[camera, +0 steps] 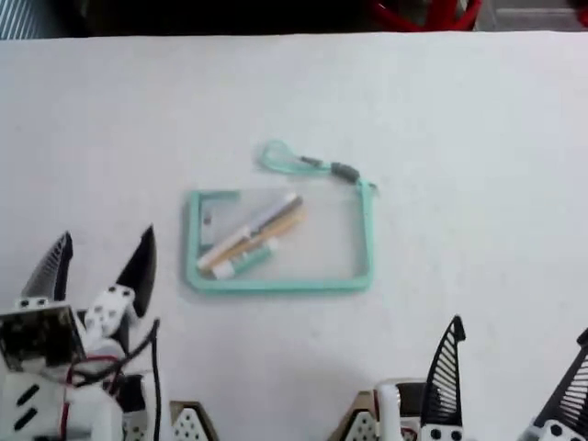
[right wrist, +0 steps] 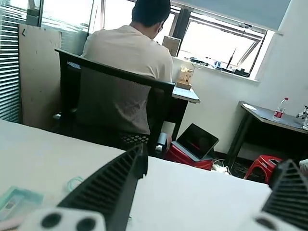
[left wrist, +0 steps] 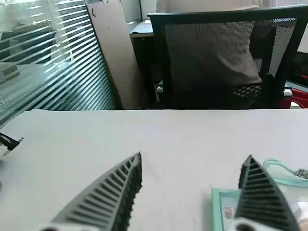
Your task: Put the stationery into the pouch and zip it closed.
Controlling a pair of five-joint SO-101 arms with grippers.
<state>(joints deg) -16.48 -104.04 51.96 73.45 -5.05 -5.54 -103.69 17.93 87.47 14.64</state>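
Note:
A clear pouch with a teal border (camera: 280, 243) lies flat at the middle of the white table, with pens and other stationery (camera: 250, 237) inside it. Its zip pull with a teal loop (camera: 292, 162) sits at the pouch's far right corner. My left gripper (camera: 101, 253) stands open near the table's front left, apart from the pouch. My right gripper (camera: 519, 354) stands open at the front right. In the left wrist view the pouch's corner (left wrist: 222, 202) and loop (left wrist: 284, 172) show beside the open fingers (left wrist: 262, 192). The right wrist view catches the pouch's edge (right wrist: 14, 201).
The white table (camera: 459, 138) stretches wide around the pouch. Beyond its far edge stand a black mesh chair (left wrist: 216, 57), window blinds (left wrist: 43, 62) and a leaning board (left wrist: 113, 53).

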